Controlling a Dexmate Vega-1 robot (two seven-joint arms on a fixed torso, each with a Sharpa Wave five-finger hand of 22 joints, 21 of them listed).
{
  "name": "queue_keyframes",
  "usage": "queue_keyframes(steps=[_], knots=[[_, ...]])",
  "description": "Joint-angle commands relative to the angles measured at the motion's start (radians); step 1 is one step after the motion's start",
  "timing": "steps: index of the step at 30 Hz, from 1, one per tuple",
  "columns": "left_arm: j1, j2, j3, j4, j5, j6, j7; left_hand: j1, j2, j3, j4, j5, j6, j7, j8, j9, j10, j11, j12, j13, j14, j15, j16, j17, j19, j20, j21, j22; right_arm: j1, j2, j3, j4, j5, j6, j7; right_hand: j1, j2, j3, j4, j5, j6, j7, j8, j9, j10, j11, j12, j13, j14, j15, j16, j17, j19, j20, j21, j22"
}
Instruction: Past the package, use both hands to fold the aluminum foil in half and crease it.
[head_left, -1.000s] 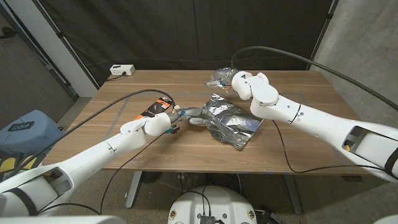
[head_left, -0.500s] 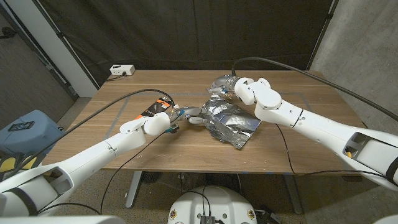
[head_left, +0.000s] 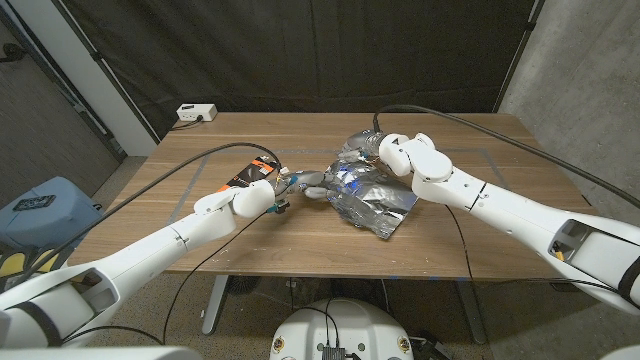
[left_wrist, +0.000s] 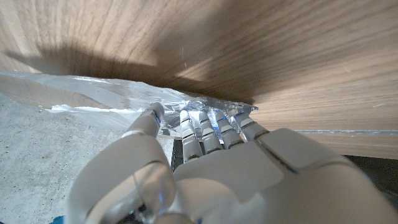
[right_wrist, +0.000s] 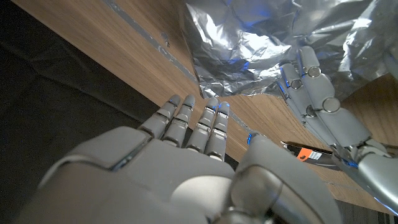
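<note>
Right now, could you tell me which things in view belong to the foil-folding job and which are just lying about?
For the job:
- aluminum foil, crumpled, mid-table
- left hand, fingers on the foil's edge
- right hand, over the foil's far side
- package, the black-and-orange packet beside the left arm

Lying about:
- white power strip, far left corner

Aluminum foil (head_left: 372, 200) on the desk (head_left: 300, 235), right of the package (head_left: 251, 172); left hand (head_left: 312, 187) at the foil's left edge (fingers (left_wrist: 198, 127) touching it), right hand (head_left: 372, 150) over its far side.
</note>
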Motion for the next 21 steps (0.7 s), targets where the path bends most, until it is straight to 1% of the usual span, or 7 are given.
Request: queue_keyframes(steps=[1,4,5,11,12,18,21], knots=[[0.009,-0.001,-0.013,-0.028,-0.01,0.007,0.018,-0.006,0.0,0.006,-0.001,-0.002,-0.004,0.0,0.0,0.002,0.001,0.005,-0.004,0.002,0.007,-0.001,-0.001,0.002,0.002,-0.003,-0.003,0.002,-0.023,0.006,0.012,0.017,-0.024,0.008,0.01,-0.007,0.006,0.009,-0.001,0.004,-0.008,0.002,0.003,0.003,-0.006,-0.006,0.001,0.0,-0.003,-0.03,0.003,0.002,-0.003,-0.028,0.005,0.003],[0.015,0.005,-0.02,-0.043,-0.018,0.003,0.019,-0.006,0.0,0.007,-0.001,-0.003,-0.004,0.001,0.0,0.002,0.001,0.004,-0.004,0.002,0.007,-0.001,-0.001,0.002,0.003,-0.003,-0.003,0.002,-0.028,0.004,0.016,0.017,-0.026,0.009,0.009,-0.009,0.005,0.01,-0.002,0.003,-0.009,0.002,0.004,0.003,-0.006,-0.002,0.001,0.0,-0.004,-0.031,0.004,0.002,-0.004,-0.028,0.006,0.003],[0.021,0.006,-0.025,-0.055,-0.018,0.017,0.022,-0.006,0.0,0.007,-0.002,-0.003,-0.005,0.001,0.0,0.002,0.0,0.005,-0.004,0.002,0.006,0.0,-0.001,0.002,0.003,-0.003,-0.003,0.002,-0.029,0.004,0.017,0.017,-0.026,0.009,0.009,-0.01,0.004,0.011,-0.002,0.003,-0.01,0.003,0.004,0.003,-0.006,-0.003,0.002,0.0,-0.004,-0.031,0.004,0.002,-0.004,-0.028,0.006,0.003],[0.048,0.029,-0.052,-0.104,-0.04,0.013,0.035,-0.008,-0.001,0.008,-0.002,-0.003,-0.006,0.0,0.0,0.002,-0.002,0.006,-0.005,0.002,0.006,0.001,-0.001,0.002,0.002,-0.002,-0.004,0.002,-0.036,0.001,0.021,0.021,-0.03,0.011,0.006,-0.014,0.003,0.014,-0.005,0.003,-0.013,0.0,0.005,0.002,-0.012,-0.008,0.002,0.0,-0.006,-0.032,0.006,0.001,-0.005,-0.028,0.008,0.002],[0.055,0.031,-0.058,-0.118,-0.04,0.027,0.039,-0.008,0.0,0.008,-0.002,-0.003,-0.006,0.0,0.0,0.002,-0.002,0.006,-0.005,0.002,0.006,0.001,-0.001,0.002,0.002,-0.002,-0.004,0.002,-0.036,0.002,0.021,0.022,-0.031,0.012,0.008,-0.015,0.003,0.015,-0.005,0.003,-0.015,-0.001,0.004,0.002,-0.012,-0.009,0.002,0.0,-0.008,-0.032,0.005,0.001,-0.005,-0.028,0.008,0.002],[0.068,0.038,-0.072,-0.137,-0.054,0.023,0.043,-0.009,-0.001,0.009,-0.003,-0.004,-0.007,0.001,0.0,0.002,-0.002,0.007,-0.006,0.002,0.006,0.002,-0.001,0.002,0.003,-0.002,-0.005,0.002,-0.041,0.005,0.021,0.038,-0.025,0.021,0.001,-0.017,0.001,0.019,-0.007,0.004,-0.019,-0.004,0.005,0.002,-0.018,-0.013,0.002,0.0,-0.01,-0.035,0.007,0.001,-0.006,-0.028,0.009,0.002],[0.069,0.039,-0.073,-0.139,-0.054,0.026,0.04,-0.009,-0.001,0.01,-0.003,-0.004,-0.007,0.001,0.0,0.003,0.0,0.007,-0.005,0.002,0.006,0.003,-0.001,0.002,0.003,-0.002,-0.005,0.002,-0.043,0.009,0.02,0.051,-0.022,0.024,-0.005,-0.019,0.001,0.022,-0.008,0.004,-0.021,-0.004,0.006,0.002,-0.017,-0.008,0.003,0.0,-0.01,-0.036,0.008,0.0,-0.006,-0.028,0.01,0.002]])
